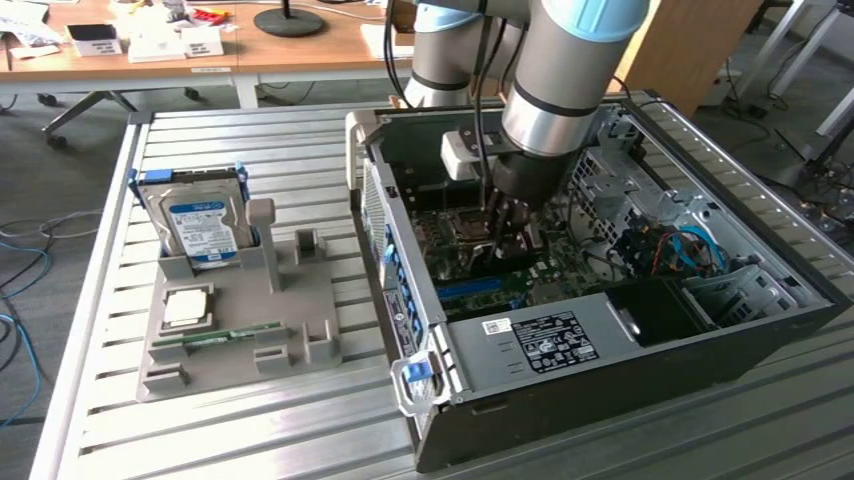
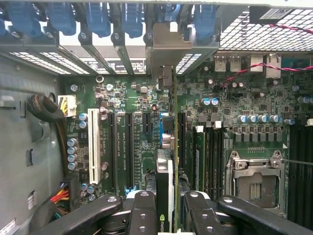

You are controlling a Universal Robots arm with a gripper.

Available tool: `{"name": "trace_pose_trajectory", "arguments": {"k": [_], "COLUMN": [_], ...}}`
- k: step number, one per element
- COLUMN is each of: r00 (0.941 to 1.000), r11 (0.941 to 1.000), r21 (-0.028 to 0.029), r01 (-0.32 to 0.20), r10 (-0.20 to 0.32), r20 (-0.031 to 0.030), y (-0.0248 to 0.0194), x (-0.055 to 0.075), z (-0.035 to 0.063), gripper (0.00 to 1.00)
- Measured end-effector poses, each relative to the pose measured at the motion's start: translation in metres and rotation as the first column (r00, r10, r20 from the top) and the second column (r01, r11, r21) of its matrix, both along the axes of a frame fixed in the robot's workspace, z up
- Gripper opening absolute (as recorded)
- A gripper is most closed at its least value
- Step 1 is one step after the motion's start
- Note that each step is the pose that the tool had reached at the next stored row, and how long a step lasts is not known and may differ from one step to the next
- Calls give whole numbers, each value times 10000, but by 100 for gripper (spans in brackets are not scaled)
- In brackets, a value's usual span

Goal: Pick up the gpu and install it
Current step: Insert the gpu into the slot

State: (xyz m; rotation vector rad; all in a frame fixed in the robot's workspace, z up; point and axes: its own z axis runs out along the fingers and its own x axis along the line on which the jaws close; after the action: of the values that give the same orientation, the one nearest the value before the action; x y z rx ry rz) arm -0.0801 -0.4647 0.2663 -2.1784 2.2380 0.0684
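My gripper [image 2: 168, 215] is down inside the open computer case [image 1: 747, 330] and shut on the gpu [image 2: 165, 183]. The card stands edge-on between the two black fingers [image 2: 142, 210], its black face turned towards the white slot side. Its silver bracket [image 2: 168, 46] reaches the rear slot openings under the blue latches. The card's lower edge runs along a blue expansion slot on the green motherboard [image 2: 142, 105]; whether it is seated I cannot tell. In the exterior view the gripper [image 1: 514, 230] hangs over the motherboard in the middle of the case, with the gpu [image 1: 514, 250] dark beneath it.
A grey fixture [image 1: 240, 330] at the exterior view's left holds a hard drive [image 1: 200, 220], a processor [image 1: 187, 305] and a green memory stick [image 1: 220, 337]. Inside the case are a white slot [image 2: 94, 147], a cable bundle [image 2: 49, 110], the processor socket [image 2: 254, 183] and the power supply [image 1: 561, 340].
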Motion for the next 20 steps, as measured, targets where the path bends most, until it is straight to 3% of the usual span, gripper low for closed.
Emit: {"name": "trace_pose_trajectory", "arguments": {"k": [20], "r00": [10000], "r11": [10000], "r21": [0], "r01": [-2], "r10": [2], "r20": [4], "y": [-7], "x": [-65], "z": [1], "gripper": [27]}}
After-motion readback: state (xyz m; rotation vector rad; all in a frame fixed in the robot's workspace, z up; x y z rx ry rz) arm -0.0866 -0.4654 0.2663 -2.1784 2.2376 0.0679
